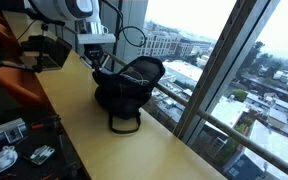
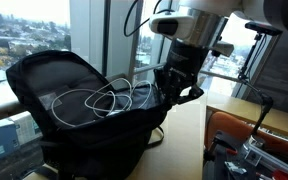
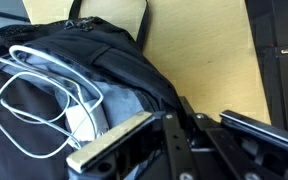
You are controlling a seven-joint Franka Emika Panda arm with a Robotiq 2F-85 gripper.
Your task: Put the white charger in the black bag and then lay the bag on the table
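The white charger (image 3: 46, 95) lies inside the open mouth of the black bag (image 2: 79, 135), its thin cable curling in loose loops over the dark lining and its plug block showing pale among them in the wrist view. The bag stands upright on the table (image 1: 104, 150) close to the window, with a strap loop resting on the wood in front of it in an exterior view. The claw (image 3: 184, 118) hangs just beside the bag's rim with its 2 fingers (image 3: 109, 143) nearly shut, holding nothing.
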